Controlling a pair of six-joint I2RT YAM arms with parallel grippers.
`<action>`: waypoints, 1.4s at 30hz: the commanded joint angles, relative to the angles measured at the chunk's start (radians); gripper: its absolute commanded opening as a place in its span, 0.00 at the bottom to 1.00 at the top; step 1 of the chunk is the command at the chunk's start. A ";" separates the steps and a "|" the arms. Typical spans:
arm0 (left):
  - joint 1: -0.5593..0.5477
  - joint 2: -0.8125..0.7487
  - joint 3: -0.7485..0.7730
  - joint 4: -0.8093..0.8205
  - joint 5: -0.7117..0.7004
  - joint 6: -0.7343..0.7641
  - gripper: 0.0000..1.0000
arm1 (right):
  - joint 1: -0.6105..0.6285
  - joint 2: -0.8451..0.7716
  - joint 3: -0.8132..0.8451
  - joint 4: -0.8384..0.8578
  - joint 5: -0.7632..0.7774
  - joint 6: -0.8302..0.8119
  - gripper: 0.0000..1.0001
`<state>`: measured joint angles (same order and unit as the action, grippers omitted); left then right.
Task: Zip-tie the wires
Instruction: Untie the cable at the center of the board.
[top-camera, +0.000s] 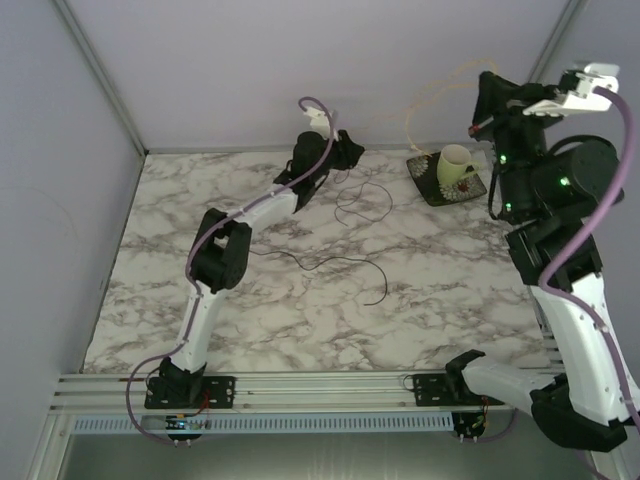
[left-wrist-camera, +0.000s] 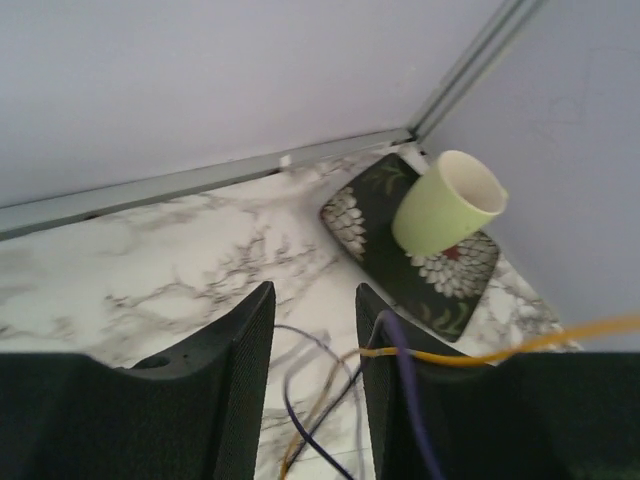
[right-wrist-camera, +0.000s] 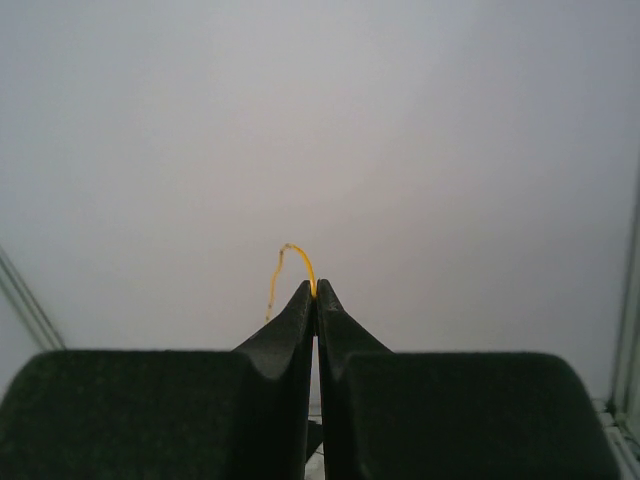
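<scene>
Right gripper (right-wrist-camera: 316, 290) pinches yellow wire (right-wrist-camera: 296, 252) at its very fingertips; left gripper (left-wrist-camera: 315, 295), half-parted around the wires (left-wrist-camera: 288, 410), could tug it loose.

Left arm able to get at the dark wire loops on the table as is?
Likely yes. The left gripper hangs over the wires at the far side, jaws apart, strands running between its fingers; nothing blocks it. The right gripper is up high, pinching a yellow wire.
</scene>
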<state>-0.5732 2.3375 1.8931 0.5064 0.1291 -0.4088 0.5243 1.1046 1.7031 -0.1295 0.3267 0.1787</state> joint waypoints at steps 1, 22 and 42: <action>0.024 0.022 0.032 -0.088 -0.006 0.024 0.41 | -0.006 -0.059 -0.017 0.001 0.076 -0.028 0.00; 0.125 0.014 -0.012 -0.226 -0.012 -0.020 0.58 | -0.006 -0.173 -0.045 -0.063 0.200 -0.055 0.00; 0.129 -0.540 -0.277 -0.212 0.345 0.072 1.00 | -0.006 0.045 0.114 -0.145 -0.141 0.149 0.00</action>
<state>-0.4423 1.8786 1.6585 0.3161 0.3649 -0.4034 0.5236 1.1336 1.7515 -0.2806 0.3023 0.2420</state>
